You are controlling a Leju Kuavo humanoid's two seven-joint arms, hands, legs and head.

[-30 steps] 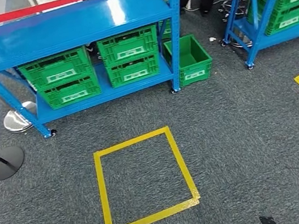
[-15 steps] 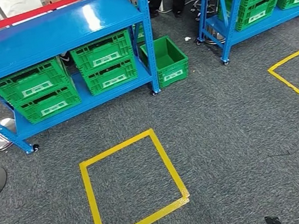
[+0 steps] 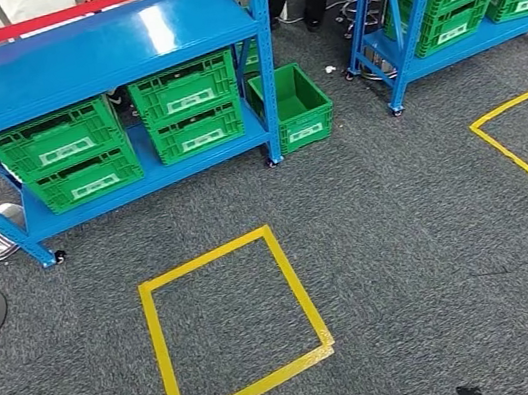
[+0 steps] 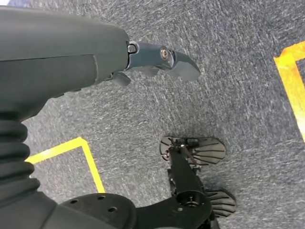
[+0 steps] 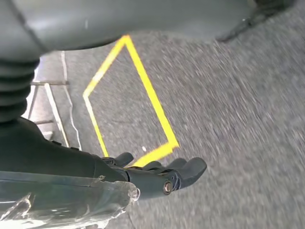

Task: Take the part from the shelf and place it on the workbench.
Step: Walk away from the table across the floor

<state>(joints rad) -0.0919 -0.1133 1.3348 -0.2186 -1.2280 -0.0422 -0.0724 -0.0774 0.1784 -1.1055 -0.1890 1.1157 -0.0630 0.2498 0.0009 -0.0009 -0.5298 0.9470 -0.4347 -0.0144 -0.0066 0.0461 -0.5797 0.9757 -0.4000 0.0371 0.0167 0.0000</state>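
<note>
You have barely begun: both the left hand [image 4: 158, 59] and right hand [image 5: 158, 176] hang empty with loose fingers, and the part presumably waits in the green crates [image 3: 188, 104] on the far shelf [image 3: 85, 60].

Lighting bright and even, from overhead. A white glare streak lies on the glossy blue metal shelf top [image 3: 156, 28]. Shadows under the shelving are soft. Head view sharp throughout. Right wrist view shows motion smear across the grey speckled carpet [image 5: 230, 119]; left wrist view is milder, carpet slightly streaked.
</note>
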